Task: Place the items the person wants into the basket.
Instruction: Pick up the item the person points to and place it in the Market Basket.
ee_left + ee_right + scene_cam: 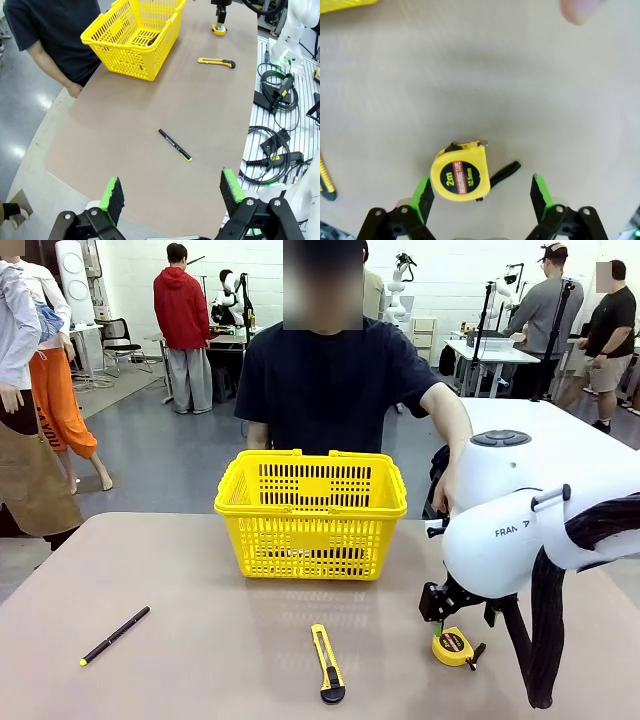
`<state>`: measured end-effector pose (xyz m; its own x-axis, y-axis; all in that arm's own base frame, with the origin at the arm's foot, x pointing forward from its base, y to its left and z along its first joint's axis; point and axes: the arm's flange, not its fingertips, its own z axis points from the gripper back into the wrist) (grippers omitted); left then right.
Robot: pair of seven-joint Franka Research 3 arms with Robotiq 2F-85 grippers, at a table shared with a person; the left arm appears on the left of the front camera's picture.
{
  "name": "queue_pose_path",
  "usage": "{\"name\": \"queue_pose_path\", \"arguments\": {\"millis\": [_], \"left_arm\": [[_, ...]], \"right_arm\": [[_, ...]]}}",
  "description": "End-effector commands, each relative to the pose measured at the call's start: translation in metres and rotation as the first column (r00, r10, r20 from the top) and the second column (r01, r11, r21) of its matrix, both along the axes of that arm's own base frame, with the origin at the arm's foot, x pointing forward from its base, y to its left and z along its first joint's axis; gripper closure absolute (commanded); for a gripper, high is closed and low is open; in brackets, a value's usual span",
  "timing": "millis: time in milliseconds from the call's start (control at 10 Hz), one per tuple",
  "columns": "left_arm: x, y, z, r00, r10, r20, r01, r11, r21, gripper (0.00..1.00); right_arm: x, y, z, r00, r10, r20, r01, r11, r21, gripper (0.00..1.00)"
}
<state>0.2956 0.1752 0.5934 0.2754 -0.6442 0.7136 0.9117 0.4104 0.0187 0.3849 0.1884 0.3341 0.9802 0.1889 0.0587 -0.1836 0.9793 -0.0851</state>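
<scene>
The round yellow tape measure (pixel 461 172) lies flat on the table, its black strap trailing to one side. My right gripper (pixel 481 192) hangs just above it, open, with the case between the green pads and closer to one finger (pixel 422 195). From the front the tape measure (pixel 453 645) sits under the right arm at the table's near right. The yellow basket (pixel 310 515) stands mid-table in front of the person (pixel 330 380). My left gripper (pixel 172 192) is open, high over the table's left end, holding nothing. A dark shape I cannot identify shows inside the basket (pixel 135 40).
A yellow-and-black utility knife (pixel 327 665) lies at the near centre and a thin black pen (pixel 115 635) at the near left. The person's hand (pixel 445 490) rests beside the right arm. Cables (pixel 280 100) lie off the table's edge.
</scene>
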Motion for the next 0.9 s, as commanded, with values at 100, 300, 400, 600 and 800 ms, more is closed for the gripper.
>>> {"name": "queue_pose_path", "arguments": {"millis": [100, 300, 400, 600, 800], "left_arm": [[0.000, 0.001, 0.000, 1.000, -0.014, 0.019, 0.015, 1.000, -0.017, 0.00], [0.000, 0.001, 0.000, 1.000, -0.014, 0.019, 0.015, 1.000, -0.017, 0.00], [0.000, 0.001, 0.000, 1.000, -0.014, 0.019, 0.015, 1.000, -0.017, 0.00], [0.000, 0.001, 0.000, 1.000, -0.014, 0.019, 0.015, 1.000, -0.017, 0.00], [0.000, 0.001, 0.000, 1.000, -0.014, 0.019, 0.015, 1.000, -0.017, 0.00]], "right_arm": [[-0.011, 0.014, -0.011, 0.998, 0.032, 0.063, -0.031, 0.999, -0.009, 0.00], [-0.024, 0.017, -0.018, 0.995, 0.061, 0.074, -0.060, 0.998, -0.008, 0.00], [-0.026, 0.015, -0.020, 0.994, 0.071, 0.078, -0.071, 0.997, -0.003, 0.00], [-0.020, 0.011, -0.026, 0.996, 0.068, 0.062, -0.069, 0.998, 0.014, 0.00], [-0.019, 0.012, -0.028, 0.995, 0.078, 0.056, -0.079, 0.997, 0.013, 0.00]]}}
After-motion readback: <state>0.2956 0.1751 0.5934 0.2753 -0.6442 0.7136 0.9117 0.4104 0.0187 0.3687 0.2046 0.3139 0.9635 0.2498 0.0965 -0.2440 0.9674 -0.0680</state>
